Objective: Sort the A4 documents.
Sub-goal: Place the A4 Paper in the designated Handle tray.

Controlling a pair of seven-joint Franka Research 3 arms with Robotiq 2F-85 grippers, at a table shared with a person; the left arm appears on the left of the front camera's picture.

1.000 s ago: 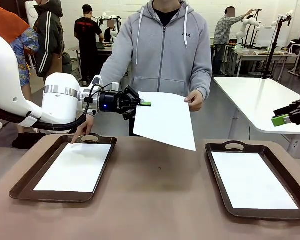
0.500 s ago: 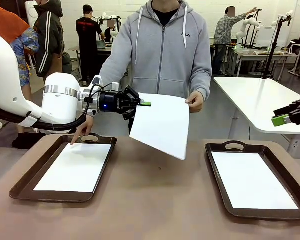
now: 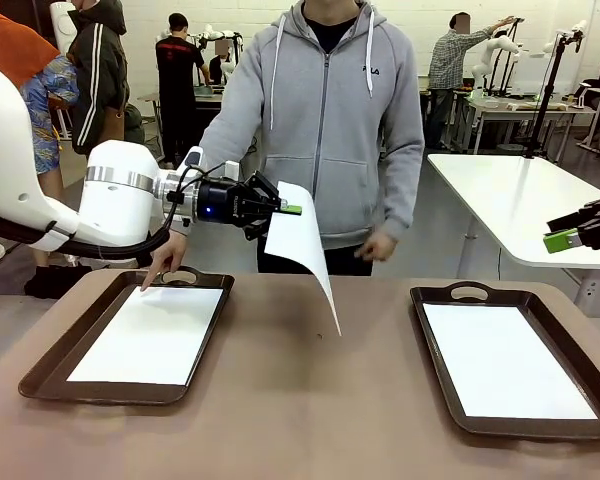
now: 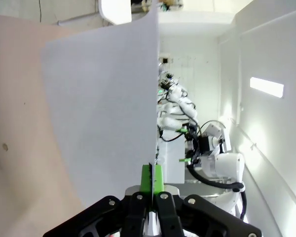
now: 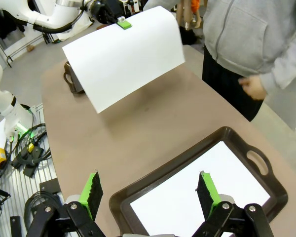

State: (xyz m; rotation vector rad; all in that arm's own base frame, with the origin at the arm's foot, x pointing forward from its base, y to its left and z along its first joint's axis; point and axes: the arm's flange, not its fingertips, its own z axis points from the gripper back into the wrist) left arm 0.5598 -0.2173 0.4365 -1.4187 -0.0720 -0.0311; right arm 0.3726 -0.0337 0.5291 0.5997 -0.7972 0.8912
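Left claw [image 3: 292, 209]: closed, green pads pinching the top edge of one A4 sheet [image 3: 305, 250]; claw held level above the tabletop [image 3: 310, 400], pointing toward picture right, in front of the person's grey hoodie [image 3: 325, 110]; in the left wrist view the two pads meet on the paper's edge and the sheet rises straight away from the fingers [image 4: 152, 178]. Held sheet: hanging from the claw, curved, its lower corner pointing down over the middle of the tabletop, clear of the surface, between the two trays; in the right wrist view it spreads broad and white from the green pad at its upper edge. Person's hands: one hand [image 3: 380, 245] lowered near the far edge of the tabletop, apart from the sheet; the other hand [image 3: 165, 262] with a finger pointing down at the far end of the left tray [image 3: 50, 365]. Left tray: dark brown, with handles, one white sheet [image 3: 150, 335] lying flat inside. Right claw [image 5: 150, 190]: open, fingers wide apart, holding nothing, hovering over the right tray [image 3: 440, 370]; that tray likewise carries a flat white sheet [image 3: 505, 360].
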